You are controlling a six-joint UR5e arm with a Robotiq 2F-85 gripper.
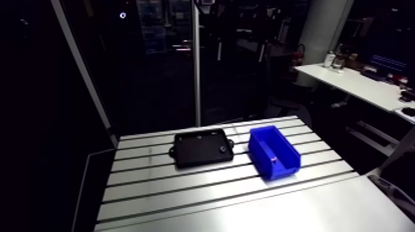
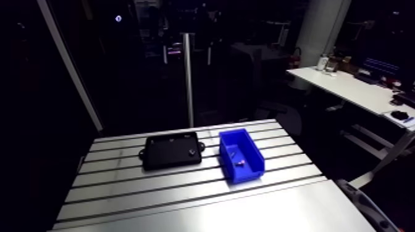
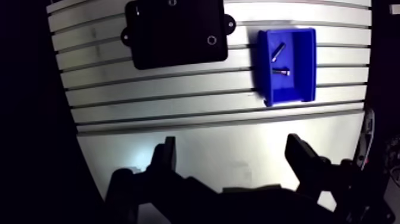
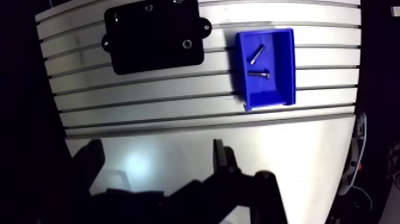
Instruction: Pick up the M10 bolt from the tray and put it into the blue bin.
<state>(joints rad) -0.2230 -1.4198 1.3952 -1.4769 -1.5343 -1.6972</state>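
I had the slotted aluminium table [image 3: 178, 101] below me, with the flat black plastic tray [image 3: 175, 30] and the open-topped blue plastic bin [image 3: 308, 59] near each other on it. The gripper [image 3: 231, 149] hung high over bare table, fingers spread wide and holding nothing. Two slim metal bolts [image 3: 277, 51] lay apart in the bin; which one was the M10 I couldn't tell. I judged the drop done; otherwise the next move was a descent to the tray, where a few small metal parts showed. The arm view gave one pale speck in the bin and no gripper.
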